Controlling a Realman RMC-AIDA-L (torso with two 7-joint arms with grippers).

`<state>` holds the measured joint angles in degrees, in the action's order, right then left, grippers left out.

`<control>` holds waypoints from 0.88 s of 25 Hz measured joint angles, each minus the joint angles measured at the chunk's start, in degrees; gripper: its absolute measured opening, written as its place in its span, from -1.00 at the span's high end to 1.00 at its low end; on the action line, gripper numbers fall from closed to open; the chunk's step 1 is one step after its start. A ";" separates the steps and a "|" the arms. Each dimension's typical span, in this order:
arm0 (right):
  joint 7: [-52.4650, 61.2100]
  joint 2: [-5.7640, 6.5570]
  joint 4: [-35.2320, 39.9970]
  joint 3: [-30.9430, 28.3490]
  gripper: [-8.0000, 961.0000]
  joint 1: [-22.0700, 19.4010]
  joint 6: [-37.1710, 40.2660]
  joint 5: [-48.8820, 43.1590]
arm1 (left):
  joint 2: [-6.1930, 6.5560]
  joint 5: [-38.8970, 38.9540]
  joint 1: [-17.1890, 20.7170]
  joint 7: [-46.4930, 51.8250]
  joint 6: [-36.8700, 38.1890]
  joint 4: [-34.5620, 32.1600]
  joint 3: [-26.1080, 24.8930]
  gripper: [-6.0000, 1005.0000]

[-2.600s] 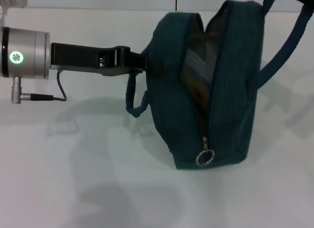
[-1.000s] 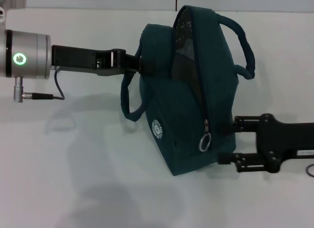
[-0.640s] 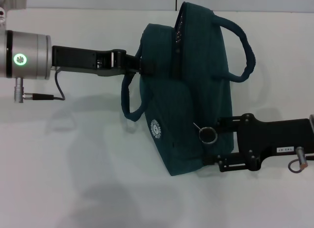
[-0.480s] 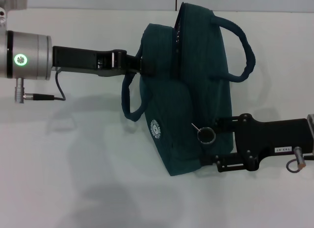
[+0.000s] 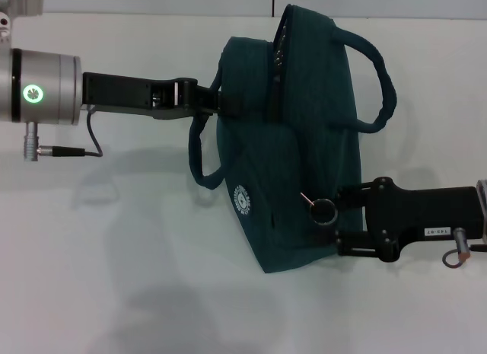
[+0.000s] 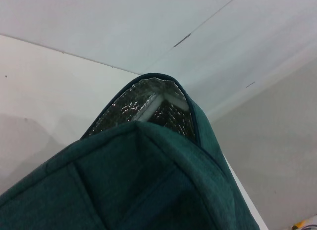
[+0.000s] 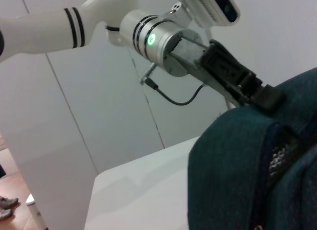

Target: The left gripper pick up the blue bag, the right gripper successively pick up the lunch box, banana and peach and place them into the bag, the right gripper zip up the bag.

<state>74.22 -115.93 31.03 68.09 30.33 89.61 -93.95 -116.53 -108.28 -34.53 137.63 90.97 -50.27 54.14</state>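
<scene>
The blue bag (image 5: 293, 141) is sitting at centre of the white table (image 5: 114, 293), tilting toward 10 o'clock, with its zipper ring pull (image 5: 323, 210) hanging at about 5 o'clock on its face. The right gripper (image 5: 339, 221) is coming in from 3 o'clock, its jaws spread either side of the bag's lower corner, the upper finger just beside the ring but, as far as can be judged, not clamping it. At 9 o'clock the left gripper (image 5: 222, 103) is pinching the bag's upper edge, jaws closed on fabric. The left wrist view is showing silver lining (image 6: 148, 104), so the mouth is open at the far end. To do this well, the right fingers should be pinching the ring squarely, then pulling along the zipper line toward 12 o'clock while the left is bracing the bag.
</scene>
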 joint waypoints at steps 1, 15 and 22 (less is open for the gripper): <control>0.01 0.00 -0.34 -0.05 -0.25 0.12 -0.21 0.27 | 0.01 0.00 -0.01 0.00 0.00 0.00 0.00 0.80; 0.05 0.03 -1.04 -0.24 0.81 -0.27 -2.69 1.32 | 0.16 0.07 -0.01 0.00 0.00 0.00 0.00 0.80; 0.12 0.34 -1.27 -0.41 0.95 -0.82 -2.67 2.02 | 0.17 0.17 0.08 0.00 -0.01 0.00 0.00 0.80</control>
<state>74.34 -115.59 29.76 67.67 29.51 86.94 -91.93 -116.36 -108.11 -34.44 137.63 90.96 -50.27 54.14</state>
